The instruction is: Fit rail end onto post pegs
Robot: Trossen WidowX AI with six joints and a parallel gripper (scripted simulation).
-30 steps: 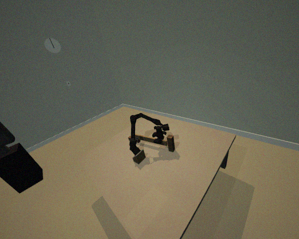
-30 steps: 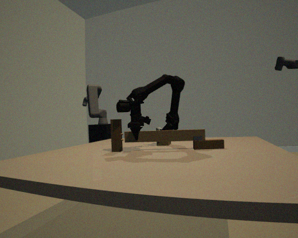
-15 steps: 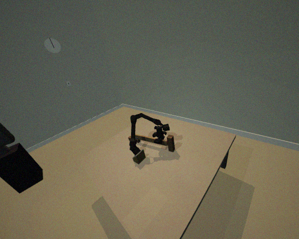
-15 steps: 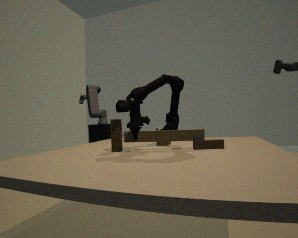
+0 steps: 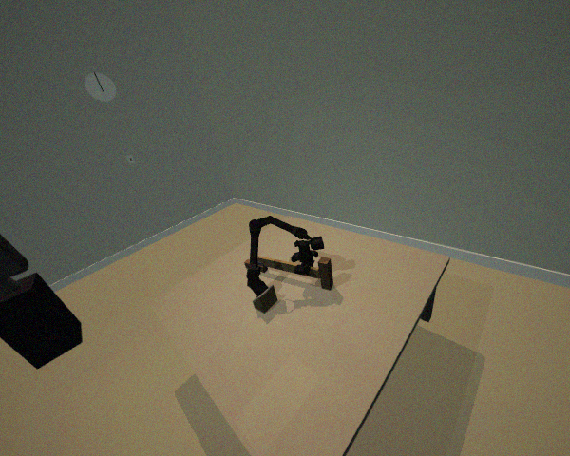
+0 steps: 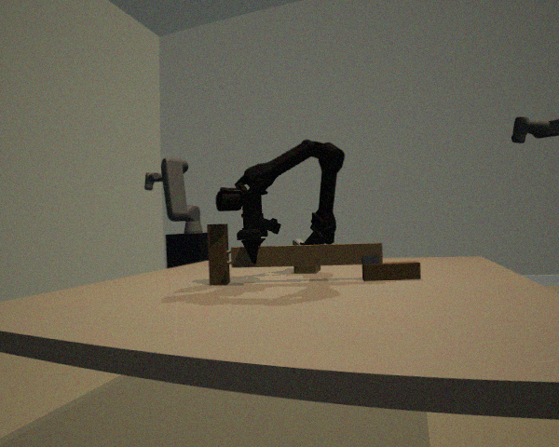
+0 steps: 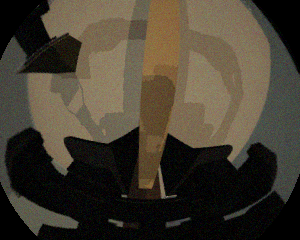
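Note:
The long wooden rail (image 5: 281,265) (image 6: 318,253) (image 7: 162,45) is raised off the table and looks nearly level. My gripper (image 5: 302,269) (image 6: 254,260) (image 7: 149,129) points down and is shut on the rail close to its post end. The short wooden post (image 5: 326,274) (image 6: 218,254) stands upright just beyond that end. In the exterior view a narrow gap shows between post and rail, with short parts of the upper peg (image 6: 229,251) and lower peg visible in it. Whether the peg tips are in the holes is hidden. The rail's far end is at the bracket (image 6: 370,260) on the footboard block (image 6: 395,271).
The table (image 5: 294,358) (image 6: 318,331) carries all the parts. My arm's base block (image 5: 265,300) (image 6: 306,268) stands beside the rail. Other robot arms (image 6: 176,192) (image 5: 34,324) show in the top and exterior views, away from the rail.

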